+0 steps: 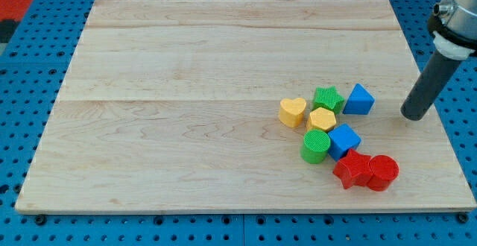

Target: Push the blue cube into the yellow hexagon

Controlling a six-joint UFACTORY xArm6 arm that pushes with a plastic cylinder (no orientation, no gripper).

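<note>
The blue cube (pixel 343 140) lies at the view's lower right, touching the lower right side of the yellow hexagon (pixel 323 119). My tip (pixel 412 116) is at the view's right, well to the right of the cluster and a little above the blue cube's level. It touches no block.
A yellow heart (pixel 292 112) lies left of the hexagon. A green star (pixel 328 98) and a blue triangular block (pixel 359 100) lie above it. A green cylinder (pixel 315 147) sits left of the cube. A red star (pixel 352 169) and red cylinder (pixel 383 173) lie below. The wooden board (pixel 186 89) ends at the right.
</note>
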